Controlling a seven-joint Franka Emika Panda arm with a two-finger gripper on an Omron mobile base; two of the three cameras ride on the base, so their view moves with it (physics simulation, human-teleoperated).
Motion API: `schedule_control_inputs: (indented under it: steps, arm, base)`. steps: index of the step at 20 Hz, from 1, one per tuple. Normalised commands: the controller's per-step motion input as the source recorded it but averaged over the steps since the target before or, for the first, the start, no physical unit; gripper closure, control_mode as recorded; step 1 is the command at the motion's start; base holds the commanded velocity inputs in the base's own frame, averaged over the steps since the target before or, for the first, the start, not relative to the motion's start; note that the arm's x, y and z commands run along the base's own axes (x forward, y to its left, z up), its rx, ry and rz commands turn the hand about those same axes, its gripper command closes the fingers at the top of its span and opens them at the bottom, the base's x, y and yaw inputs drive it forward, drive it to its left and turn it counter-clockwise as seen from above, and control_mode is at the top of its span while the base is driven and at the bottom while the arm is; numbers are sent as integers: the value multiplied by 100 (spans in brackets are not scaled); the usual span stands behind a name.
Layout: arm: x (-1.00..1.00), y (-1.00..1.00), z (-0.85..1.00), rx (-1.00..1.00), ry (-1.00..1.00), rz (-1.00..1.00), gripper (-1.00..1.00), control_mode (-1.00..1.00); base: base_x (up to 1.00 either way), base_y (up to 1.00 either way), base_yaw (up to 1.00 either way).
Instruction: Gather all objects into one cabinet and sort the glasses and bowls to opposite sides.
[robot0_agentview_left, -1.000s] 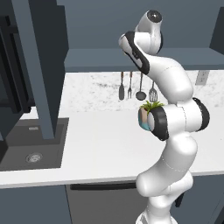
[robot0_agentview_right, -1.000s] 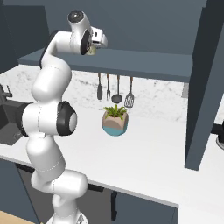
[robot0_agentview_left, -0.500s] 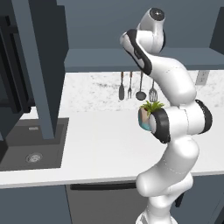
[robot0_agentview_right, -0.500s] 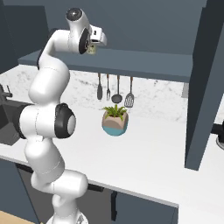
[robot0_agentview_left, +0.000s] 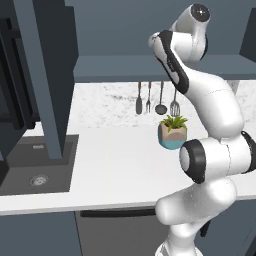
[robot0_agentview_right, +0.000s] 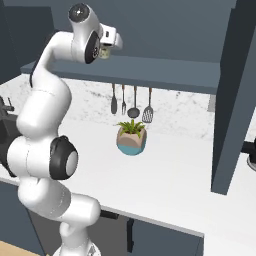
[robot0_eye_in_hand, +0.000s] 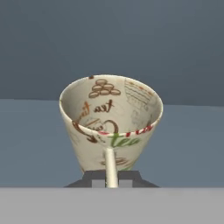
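Note:
A beige patterned mug (robot0_eye_in_hand: 111, 118) is held slightly tilted above the floor of the dark slate-blue cabinet (robot0_eye_in_hand: 183, 140), close in front of the hand. Its thin handle (robot0_eye_in_hand: 110, 168) points at me and sits between the two dark fingertips (robot0_eye_in_hand: 94, 177). My gripper (robot0_eye_in_hand: 112, 177) is shut on that handle. In the right base view the gripper (robot0_agentview_right: 107, 49) reaches into the open cabinet (robot0_agentview_right: 160, 70) above the counter, with the mug (robot0_agentview_right: 103, 52) just showing at its tip. The cabinet (robot0_agentview_left: 115, 67) also runs across the left base view behind the arm.
A potted plant (robot0_agentview_right: 132, 138) stands on the white counter (robot0_agentview_right: 170, 175) under hanging utensils (robot0_agentview_right: 132, 102). An open cabinet door (robot0_agentview_right: 235, 100) hangs at the right, another door (robot0_agentview_left: 47, 75) at the left over the sink (robot0_agentview_left: 37, 165).
The gripper's fingers have closed on the mug's handle. The arm has moved noticeably.

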Motion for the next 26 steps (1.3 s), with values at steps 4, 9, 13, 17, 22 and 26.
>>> schedule_control_inputs:
  steps: [4,9,13,17,22,26]
  arm:
    - [-74,-7,9,0,-6,0,100,-100]
    - [-78,0,9,0,-8,0,100,-100]
    - [-80,0,15,0,-11,0,100,-100]
    - [-76,0,21,0,-11,0,100,-100]
    - [-68,0,20,0,-9,0,100,-100]
    - [-57,0,16,0,-10,0,100,-100]
  base:
    - [0,0,0]
    - [0,0,0]
    - [0,0,0]
    - [0,0,0]
    - [0,0,0]
    - [0,0,0]
